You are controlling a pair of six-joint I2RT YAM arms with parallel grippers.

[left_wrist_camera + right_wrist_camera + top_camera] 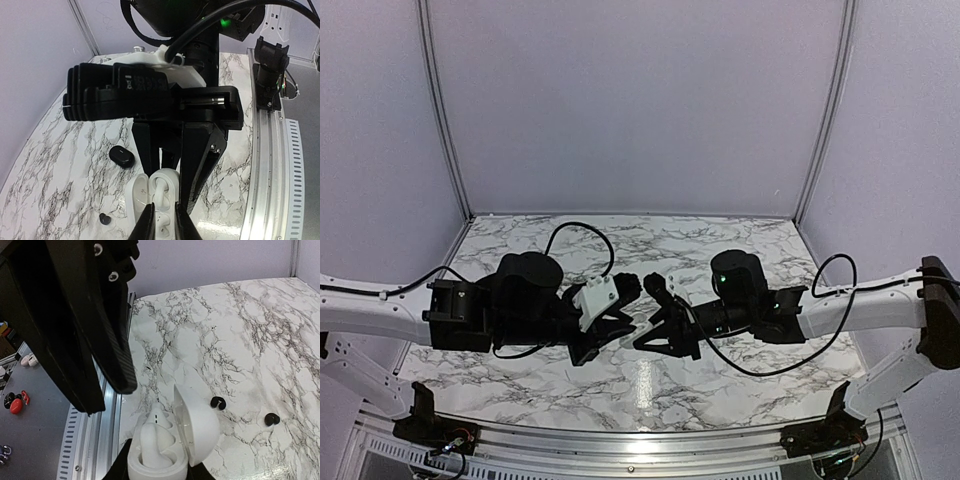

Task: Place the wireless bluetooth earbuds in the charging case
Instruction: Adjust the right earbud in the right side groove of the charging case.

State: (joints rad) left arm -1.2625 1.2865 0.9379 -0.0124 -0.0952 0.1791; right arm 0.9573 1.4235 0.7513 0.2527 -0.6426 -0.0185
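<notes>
**White case clamped near the rail, two black earbuds out on the marble**

The right pincer point(160, 471) is gripping the base of the charging case point(196, 432), with a finger pressing on each side. The white lid is standing open on the side facing the earbuds. The nearer earbud point(217, 402) is lying on the marble table point(240, 325) just beyond that lid, and the farther earbud point(271, 419) is sitting well to its right. Both are resting apart from the fingers. The metal rail point(85, 450) along the table's edge is running close beside the case, while the marble is spreading wide past the earbuds. The left pincer point(166, 222) is hanging over the case with its fingers drawn close together; whether they are pinching it I cannot tell.
</notes>
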